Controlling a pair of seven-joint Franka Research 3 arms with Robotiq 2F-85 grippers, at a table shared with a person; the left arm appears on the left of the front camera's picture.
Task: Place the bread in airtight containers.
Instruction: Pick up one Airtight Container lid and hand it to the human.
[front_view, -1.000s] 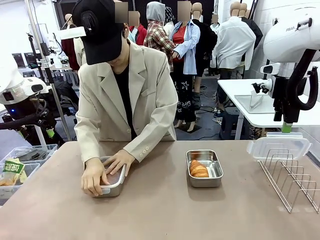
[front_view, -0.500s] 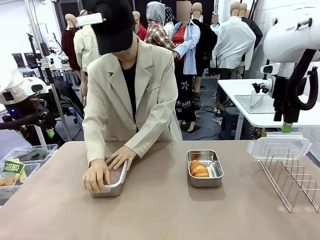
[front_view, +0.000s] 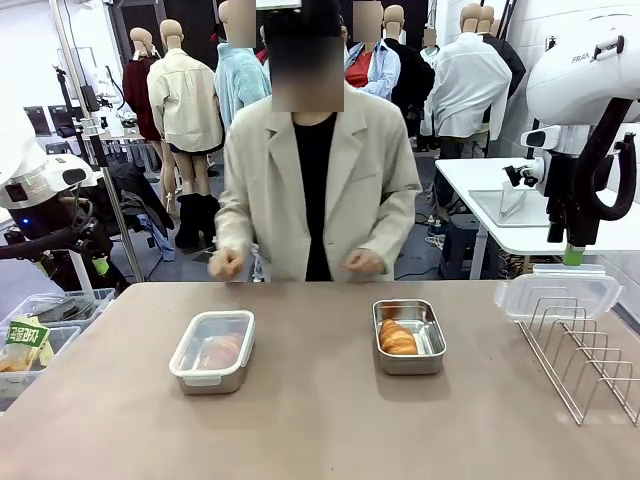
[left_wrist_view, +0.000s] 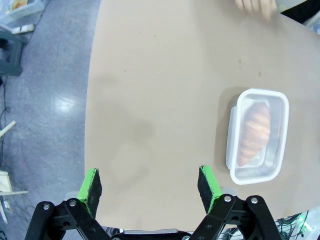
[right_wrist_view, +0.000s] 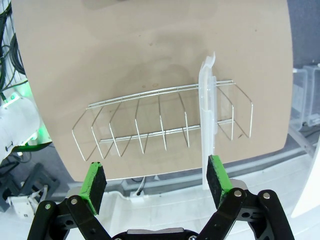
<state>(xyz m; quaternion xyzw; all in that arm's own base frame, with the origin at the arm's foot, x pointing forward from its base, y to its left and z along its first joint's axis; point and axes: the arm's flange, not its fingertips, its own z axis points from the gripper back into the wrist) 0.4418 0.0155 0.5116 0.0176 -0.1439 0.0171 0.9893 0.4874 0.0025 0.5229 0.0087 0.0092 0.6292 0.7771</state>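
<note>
Step now: I think one box is done. The closed box (front_view: 212, 350) at about 8 o'clock on the table (front_view: 320, 430) has its lid on, with a bread roll (front_view: 220, 351) showing through it. I see the same box (left_wrist_view: 258, 135) under my left arm's camera.
Open box: The open box (front_view: 409, 336) sits at about 3 o'clock from the closed one, well apart. A second roll (front_view: 398, 338) lies inside it. It has no lid yet.
Spare lid: A clear lid (front_view: 556, 294) stands in the wire rack (front_view: 585, 360) at the 3 o'clock edge of the table. My right camera shows the lid (right_wrist_view: 208, 120) upright between the rack wires (right_wrist_view: 150, 125).
Next move: I think the lid must come off the rack and go on the open box, pressed down flat. It stands on edge, so it needs a careful pinch.
Person: Both of the person's hands (front_view: 228, 264) are up at the far edge, at 12 o'clock, half curled, holding nothing I can see.
Left gripper: My left gripper (left_wrist_view: 150, 182) hangs wide open and holds nothing, above bare table near the table's edge.
Right gripper: My right gripper (right_wrist_view: 156, 182) is wide open too, holding nothing, above the rack.
Room: The middle of the table is bare, so there is room to carry the lid across. The rack wires and the table edge are close to the lid.
</note>
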